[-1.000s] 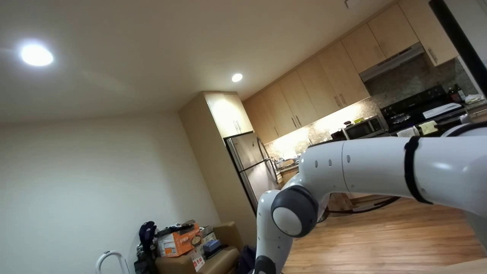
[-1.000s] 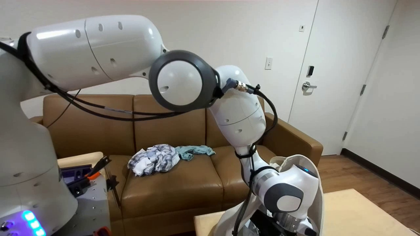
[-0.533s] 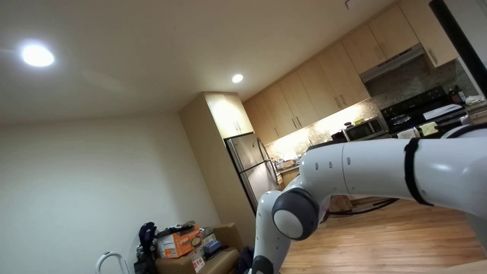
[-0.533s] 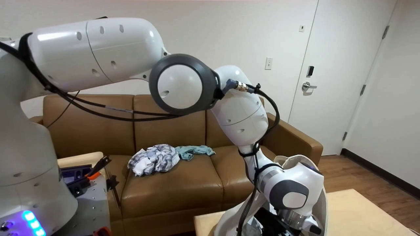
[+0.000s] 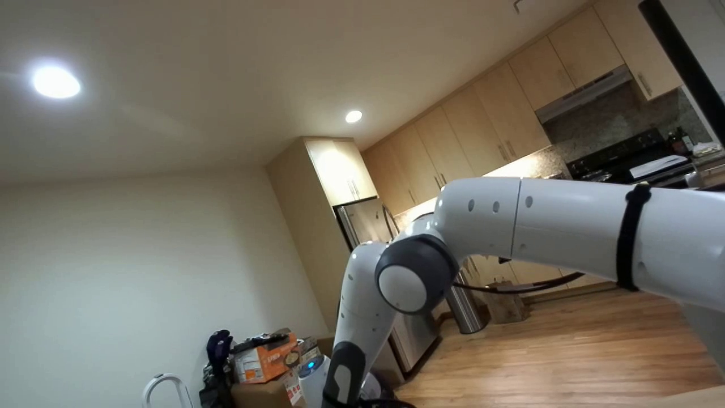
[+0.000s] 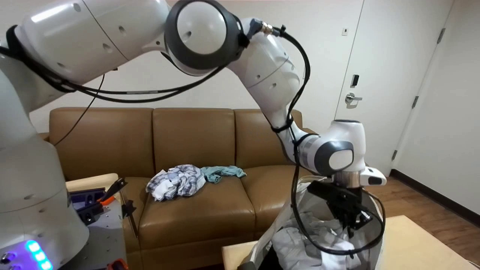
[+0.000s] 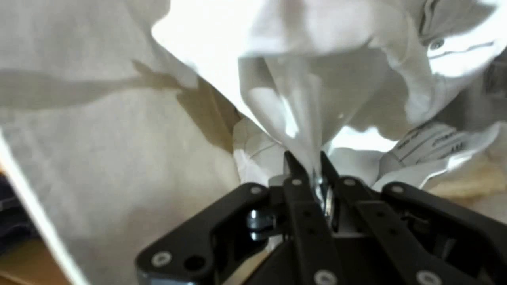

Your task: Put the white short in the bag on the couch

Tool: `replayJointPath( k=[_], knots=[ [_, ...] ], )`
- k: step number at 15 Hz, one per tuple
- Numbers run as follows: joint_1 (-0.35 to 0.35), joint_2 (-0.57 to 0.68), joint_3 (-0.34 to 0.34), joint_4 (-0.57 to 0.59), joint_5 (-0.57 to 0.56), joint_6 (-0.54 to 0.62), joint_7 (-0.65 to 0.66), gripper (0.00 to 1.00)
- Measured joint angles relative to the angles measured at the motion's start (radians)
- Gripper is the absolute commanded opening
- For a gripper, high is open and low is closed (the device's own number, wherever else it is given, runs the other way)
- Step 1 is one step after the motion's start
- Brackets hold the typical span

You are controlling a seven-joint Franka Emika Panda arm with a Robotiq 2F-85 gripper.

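Low in the wrist view, your gripper (image 7: 305,157) tightly pinched what seemed the white shorts (image 7: 321,37), their bulk spreading up the frame inside the bag (image 7: 119,158).

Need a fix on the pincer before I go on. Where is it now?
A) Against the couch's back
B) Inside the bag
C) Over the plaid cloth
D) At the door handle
B: the wrist view shows the inner wall of the bag beside the pincer, with white cloth gathered at its tip.
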Motion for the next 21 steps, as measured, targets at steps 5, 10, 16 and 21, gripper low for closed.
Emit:
replayJointPath(
  k=[5, 10, 16, 21],
  knots=[
    [0.07, -0.093, -0.037, -0.083, -0.006, 0.082, 0.079, 0.11],
    [0.059, -0.074, -0.037, -0.077, -0.006, 0.084, 0.079, 0.11],
    [0.063, -0.08, -0.04, -0.06, -0.006, 0.063, 0.079, 0.05],
    [0.09, -0.231, -0.066, -0.071, -0.039, 0.016, 0.087, 0.06]
  ],
)
